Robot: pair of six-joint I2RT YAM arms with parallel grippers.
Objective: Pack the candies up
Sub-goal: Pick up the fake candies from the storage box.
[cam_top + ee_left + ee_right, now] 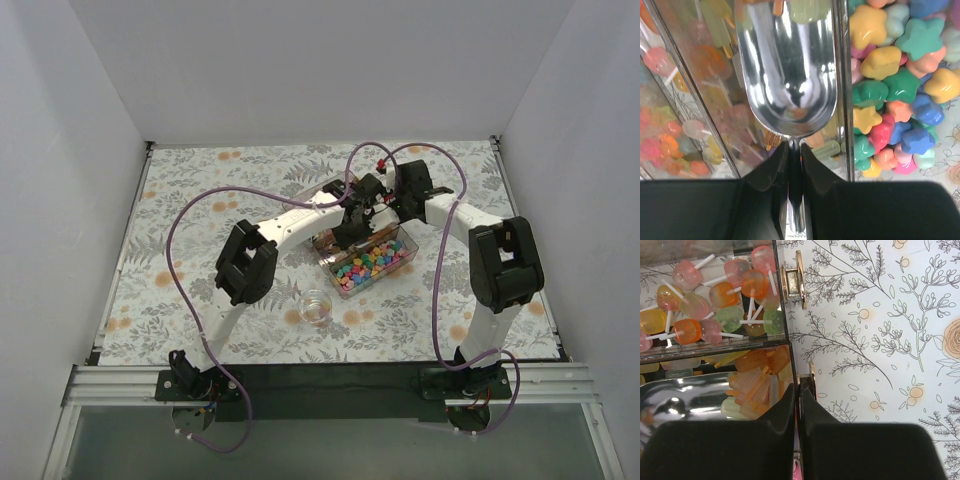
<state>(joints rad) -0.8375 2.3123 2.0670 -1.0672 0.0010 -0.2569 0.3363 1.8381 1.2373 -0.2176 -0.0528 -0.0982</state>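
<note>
White walls (90,150) are closing in the workspace on three sides, and a cloth (200,180) printed with grey ferns and orange blotches is covering the whole table. A clear box (338,280) with compartments is sitting near the middle of that cloth, and both arms are reaching over its far end.

The left gripper (794,165) is hanging over the box with its jaws nearly closed, pinching the thin handle of a metal scoop (790,70). The scoop's bowl is lying along a clear divider inside the box. The right gripper (797,400) is gripping the box's outer edge with its jaws pressed together. A gold clasp (811,377) is showing just beside its fingertips (whether they are touching it, I cannot tell).

The candies (890,85), star-shaped and brightly mixed, are filling the box's compartment beside the scoop. Lollipops (715,300) are lying in another compartment. A small clear cup (316,307) is standing just in front of the box.
</note>
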